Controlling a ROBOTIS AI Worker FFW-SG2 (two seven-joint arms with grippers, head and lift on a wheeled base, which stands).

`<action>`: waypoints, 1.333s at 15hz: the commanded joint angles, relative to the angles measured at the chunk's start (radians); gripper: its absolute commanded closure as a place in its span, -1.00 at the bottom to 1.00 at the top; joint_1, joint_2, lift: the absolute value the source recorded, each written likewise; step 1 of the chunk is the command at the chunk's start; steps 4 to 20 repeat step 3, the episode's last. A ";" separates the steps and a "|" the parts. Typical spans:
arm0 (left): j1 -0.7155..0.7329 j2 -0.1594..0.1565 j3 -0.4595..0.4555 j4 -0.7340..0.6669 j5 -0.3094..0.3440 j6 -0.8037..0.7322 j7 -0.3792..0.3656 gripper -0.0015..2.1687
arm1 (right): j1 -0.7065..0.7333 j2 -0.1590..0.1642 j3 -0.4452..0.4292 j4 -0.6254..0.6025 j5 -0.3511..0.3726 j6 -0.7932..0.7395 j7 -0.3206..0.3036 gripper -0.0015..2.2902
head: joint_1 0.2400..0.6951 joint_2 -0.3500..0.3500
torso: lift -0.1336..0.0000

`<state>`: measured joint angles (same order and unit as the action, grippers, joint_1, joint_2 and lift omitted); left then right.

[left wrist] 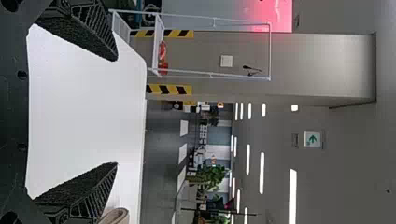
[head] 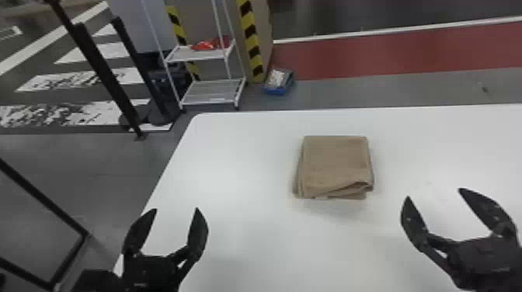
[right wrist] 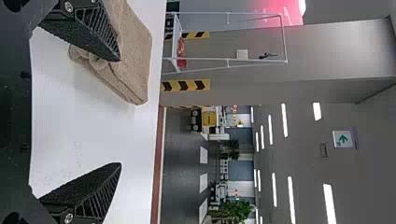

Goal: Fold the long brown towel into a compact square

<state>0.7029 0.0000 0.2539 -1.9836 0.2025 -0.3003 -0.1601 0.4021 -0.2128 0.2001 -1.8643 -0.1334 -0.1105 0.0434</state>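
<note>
The brown towel (head: 334,165) lies folded into a small, nearly square stack on the white table, with a loose flap at its near right corner. My left gripper (head: 175,211) stands open at the lower left, well apart from the towel. At the lower right, nearer me than the towel, is my open right gripper (head: 433,194). In the left wrist view the left gripper (left wrist: 116,112) has wide-parted fingers, and a bit of towel (left wrist: 115,216) shows beside one. In the right wrist view the towel (right wrist: 133,56) appears partly behind one finger of the right gripper (right wrist: 120,112).
The white table (head: 233,155) has its rounded far left corner in view. Beyond it stand a white wire shelf (head: 209,91) with red items, striped yellow-black posts, and a blue bin (head: 277,82) on the floor. Black poles (head: 97,66) rise at the left.
</note>
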 commanded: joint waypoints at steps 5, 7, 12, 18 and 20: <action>0.009 -0.003 0.001 -0.001 0.000 -0.016 0.004 -0.93 | -0.002 0.000 0.008 -0.003 0.000 -0.004 0.000 -0.93 | 1.00 0.79 | -0.85; 0.009 -0.003 0.001 -0.001 0.000 -0.016 0.004 -0.93 | -0.002 0.000 0.008 -0.003 0.000 -0.004 0.000 -0.93 | 1.00 0.79 | -0.85; 0.009 -0.003 0.001 -0.001 0.000 -0.016 0.004 -0.93 | -0.002 0.000 0.008 -0.003 0.000 -0.004 0.000 -0.93 | 1.00 0.79 | -0.85; 0.009 -0.003 0.001 -0.001 0.000 -0.016 0.004 -0.93 | -0.002 0.000 0.008 -0.003 0.000 -0.004 0.000 -0.93 | 1.00 0.79 | -0.85; 0.009 -0.003 0.001 -0.001 0.000 -0.016 0.004 -0.93 | -0.002 0.000 0.008 -0.003 0.000 -0.004 0.000 -0.93 | 1.00 0.79 | -0.85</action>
